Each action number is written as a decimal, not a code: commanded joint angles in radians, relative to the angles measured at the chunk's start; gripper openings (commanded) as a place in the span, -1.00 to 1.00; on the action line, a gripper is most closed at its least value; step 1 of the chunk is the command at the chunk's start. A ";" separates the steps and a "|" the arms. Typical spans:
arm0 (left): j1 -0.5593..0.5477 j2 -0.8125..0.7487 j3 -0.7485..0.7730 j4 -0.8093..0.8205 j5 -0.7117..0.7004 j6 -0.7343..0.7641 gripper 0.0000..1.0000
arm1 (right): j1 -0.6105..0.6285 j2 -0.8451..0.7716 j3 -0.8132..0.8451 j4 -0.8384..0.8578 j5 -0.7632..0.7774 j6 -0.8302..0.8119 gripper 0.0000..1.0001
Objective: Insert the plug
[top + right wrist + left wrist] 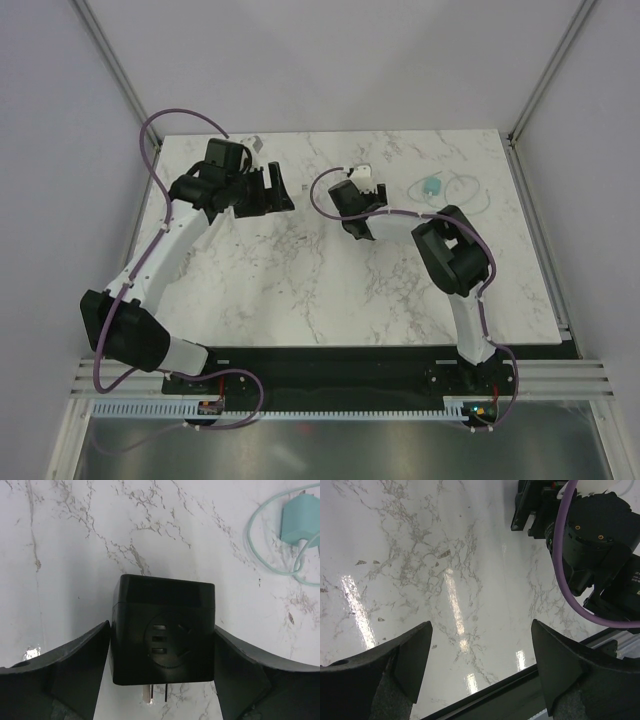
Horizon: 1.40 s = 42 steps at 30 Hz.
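**Right jaws** are closing to pinch the matte black, square-edged plastic socket cube (pixel 164 630) by its flanks, with metal prongs (pixel 146 694) showing below it. **Left jaws** are spread and empty above the glossy, grey-veined white marble surface (pixel 75 555). The smooth mint-green plastic plug (pixel 300 517), on its thin looped cable (pixel 255 545), lies apart at far right. Advisable: grip squarely, keeping the round slotted face clear for the plug.

loads of bare marble table (pixel 420 555) in the wide gap of the left gripper (pixel 481 630), though the right arm (pixel 600 545) crowds just beyond it, and the black adapter cube (pixel 165 595) fills the right gripper (pixel 161 627)
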 commanded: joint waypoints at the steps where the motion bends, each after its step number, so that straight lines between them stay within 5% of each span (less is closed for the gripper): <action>1: -0.003 -0.027 0.013 0.038 0.041 -0.015 0.74 | 0.003 0.011 0.001 0.101 0.032 -0.110 0.60; 6: -0.001 -0.041 0.009 0.033 0.042 -0.003 0.72 | 0.030 -0.044 -0.052 0.176 0.125 -0.225 -0.05; 11: -0.001 -0.022 0.066 0.012 0.052 0.020 0.70 | 0.137 -0.196 -0.245 0.423 0.242 -0.447 -0.31; 17: 0.007 0.027 0.255 -0.038 0.171 0.010 0.68 | 0.396 -0.287 -0.565 1.122 0.447 -1.025 -0.45; 21: 0.005 0.032 0.316 -0.059 0.321 0.026 0.68 | 0.527 -0.144 -0.640 1.838 0.477 -1.614 -0.49; 23: 0.007 0.021 0.310 -0.074 0.386 0.037 0.67 | 0.584 -0.119 -0.625 1.841 0.477 -1.738 -0.72; 36: 0.003 -0.059 0.120 -0.162 0.348 0.096 0.67 | 0.741 -0.185 -0.565 1.839 0.348 -2.017 -0.71; 42: 0.005 -0.002 0.195 -0.160 0.437 0.062 0.68 | 0.744 -0.234 -0.515 1.839 0.259 -2.196 -0.71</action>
